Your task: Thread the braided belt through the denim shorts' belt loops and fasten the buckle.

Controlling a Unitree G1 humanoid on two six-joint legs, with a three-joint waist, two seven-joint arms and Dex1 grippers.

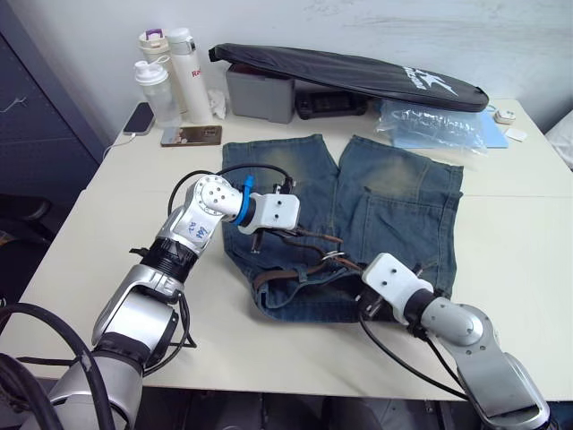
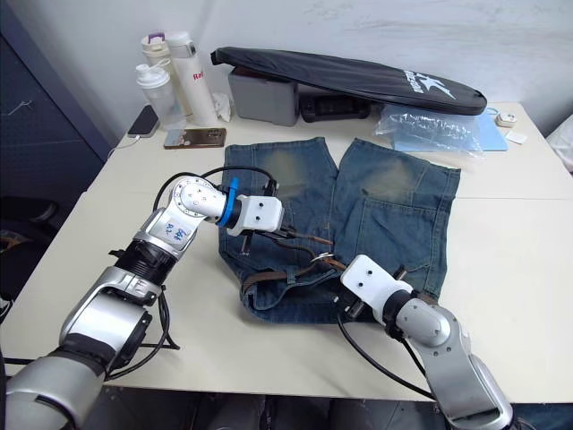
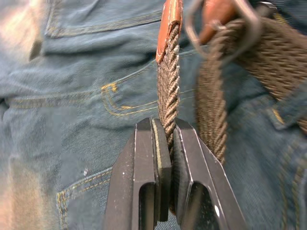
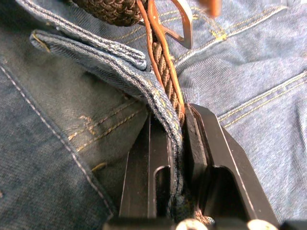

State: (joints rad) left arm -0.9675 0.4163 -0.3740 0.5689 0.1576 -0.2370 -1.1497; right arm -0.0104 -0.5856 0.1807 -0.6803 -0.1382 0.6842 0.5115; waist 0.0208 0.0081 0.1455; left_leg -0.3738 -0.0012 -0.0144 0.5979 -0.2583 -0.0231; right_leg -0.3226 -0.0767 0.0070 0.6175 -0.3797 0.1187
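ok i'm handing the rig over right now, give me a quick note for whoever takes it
Left gripper: shut on the braided belt, pinching the strap below its tan leather tip, over the denim shorts.
Right gripper: shut on the belt together with a fold of the shorts' waistband, close to the buckle.
The shorts lie flat on the table, waistband toward the robot; the belt runs along the waistband between the two grippers.
Done: belt appears to run along part of the waistband; how many loops it passes I cannot tell.
Left: finish any remaining loops, bring the tip to the buckle and fasten it.
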